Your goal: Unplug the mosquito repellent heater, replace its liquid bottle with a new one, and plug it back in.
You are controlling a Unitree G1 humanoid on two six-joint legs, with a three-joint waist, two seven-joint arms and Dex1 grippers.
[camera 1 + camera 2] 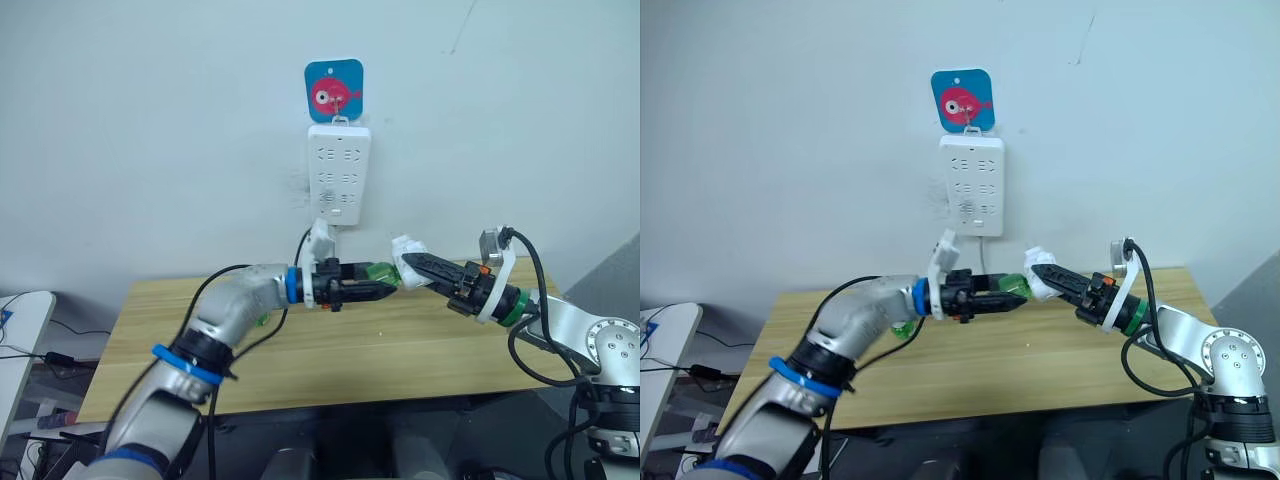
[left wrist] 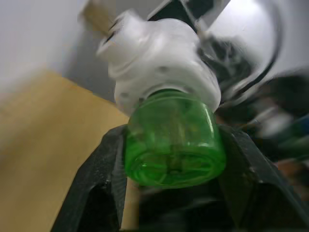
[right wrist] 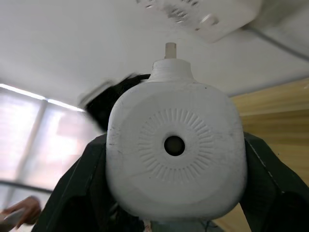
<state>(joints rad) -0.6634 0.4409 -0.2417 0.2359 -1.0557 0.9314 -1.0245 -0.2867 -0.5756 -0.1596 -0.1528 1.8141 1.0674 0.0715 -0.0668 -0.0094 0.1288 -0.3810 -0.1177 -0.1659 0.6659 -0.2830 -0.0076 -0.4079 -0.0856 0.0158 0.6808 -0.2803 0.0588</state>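
The mosquito repellent heater (image 3: 174, 150), a small white rounded unit with a centre hole in its flat face, hangs in the air above the table with my right gripper (image 1: 408, 262) shut on its sides. A green translucent liquid bottle (image 2: 174, 145) has its neck seated in the heater (image 2: 159, 67). My left gripper (image 1: 383, 282) is shut on the bottle (image 1: 379, 271), one black finger (image 2: 96, 193) on each side. The two grippers meet tip to tip below the power strip.
The white power strip (image 1: 338, 180) hangs on the wall under a blue fish sticker (image 1: 333, 90), its cable dropping behind the wooden table (image 1: 400, 350). A small green object (image 1: 262, 320) lies on the table under my left forearm.
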